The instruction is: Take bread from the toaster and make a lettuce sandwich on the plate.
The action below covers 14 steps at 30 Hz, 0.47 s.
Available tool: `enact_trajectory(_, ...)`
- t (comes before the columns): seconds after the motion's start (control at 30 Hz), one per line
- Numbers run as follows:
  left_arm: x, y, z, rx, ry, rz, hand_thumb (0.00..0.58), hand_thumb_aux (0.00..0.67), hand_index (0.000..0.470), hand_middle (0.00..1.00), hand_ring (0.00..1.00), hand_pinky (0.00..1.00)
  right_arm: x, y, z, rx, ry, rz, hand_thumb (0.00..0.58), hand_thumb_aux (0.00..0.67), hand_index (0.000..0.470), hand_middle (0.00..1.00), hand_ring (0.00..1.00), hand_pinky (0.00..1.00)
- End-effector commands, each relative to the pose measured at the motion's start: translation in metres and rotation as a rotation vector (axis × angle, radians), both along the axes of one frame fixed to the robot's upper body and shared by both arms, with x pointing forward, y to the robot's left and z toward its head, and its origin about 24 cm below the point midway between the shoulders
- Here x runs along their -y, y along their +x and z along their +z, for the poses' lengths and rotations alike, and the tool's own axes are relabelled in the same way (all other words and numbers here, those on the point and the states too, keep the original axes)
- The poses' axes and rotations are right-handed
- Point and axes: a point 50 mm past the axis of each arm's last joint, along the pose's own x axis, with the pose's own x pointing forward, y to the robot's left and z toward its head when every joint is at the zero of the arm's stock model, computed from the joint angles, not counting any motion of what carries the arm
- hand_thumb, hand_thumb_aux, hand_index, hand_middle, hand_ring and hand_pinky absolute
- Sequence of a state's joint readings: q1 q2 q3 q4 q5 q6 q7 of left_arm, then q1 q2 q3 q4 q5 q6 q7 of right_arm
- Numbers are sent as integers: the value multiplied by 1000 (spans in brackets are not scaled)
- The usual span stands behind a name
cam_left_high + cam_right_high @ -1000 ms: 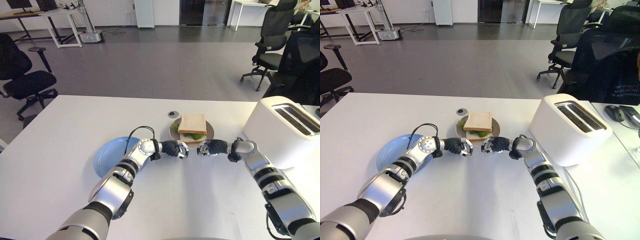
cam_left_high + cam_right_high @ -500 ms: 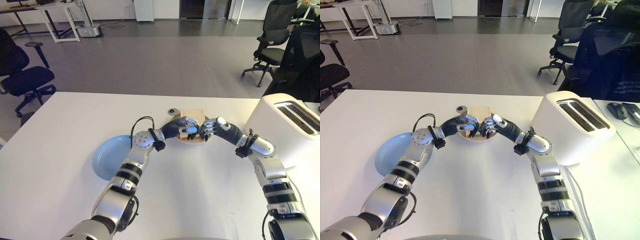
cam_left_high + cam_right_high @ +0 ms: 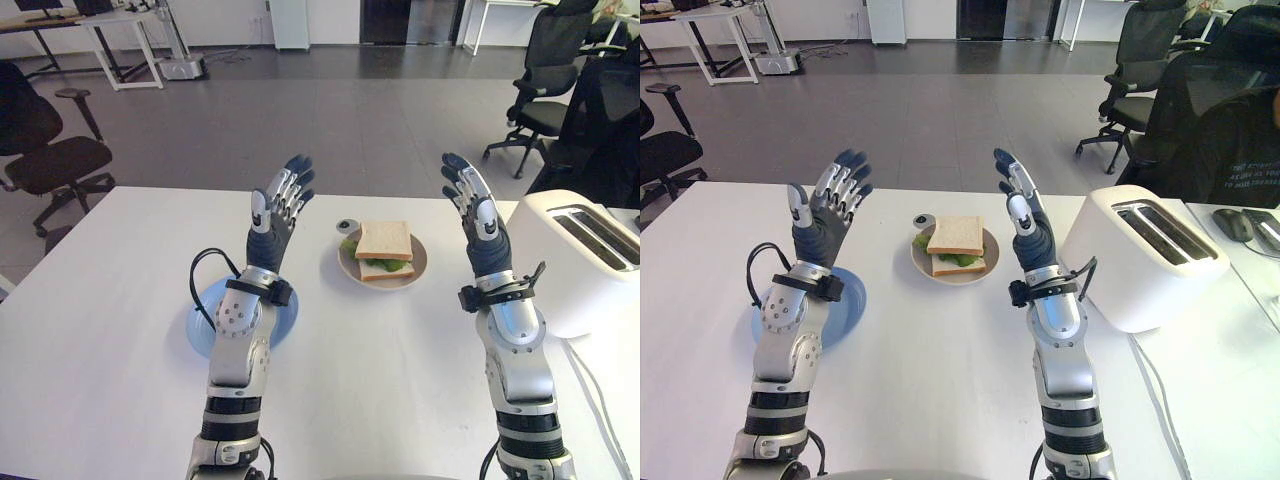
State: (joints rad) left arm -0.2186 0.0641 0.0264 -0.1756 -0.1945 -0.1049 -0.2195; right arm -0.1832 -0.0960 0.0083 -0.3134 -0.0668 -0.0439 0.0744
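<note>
Sandwich [image 3: 385, 248] looks complete on the plate [image 3: 420, 263]; your left robot hand [image 3: 274, 212] and right robot hand [image 3: 482, 215] hover spread wide, empty.

— We see bright, even indoor light spread over the wide white table [image 3: 100, 330].
— Agreed. We find only thin, soft shadows, under the round tan plate [image 3: 420, 262] and at the foot of the glossy white toaster [image 3: 555, 270], whose top carries a mild sheen.
— The dark grey floor [image 3: 330, 120] reflects pale light at its far end.
— Yes, we both see it.
</note>
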Motion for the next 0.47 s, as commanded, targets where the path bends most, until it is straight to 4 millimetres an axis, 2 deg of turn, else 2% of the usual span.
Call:
enact_trajectory(0.03,1,0,-1,29,50,12,0,0,0,0,0,0,6,3,2,14,41,-44,0,0,0,0,0,0)
enact_trajectory(0.23,2,2,-11,6,62,5,0,0,0,0,0,0,6,6,-2,15,13,-47,0,0,0,0,0,0)
enact_trajectory(0.47,5,1,-12,5,35,-22,0,0,0,0,0,0,12,8,-4,8,36,-75,0,0,0,0,0,0)
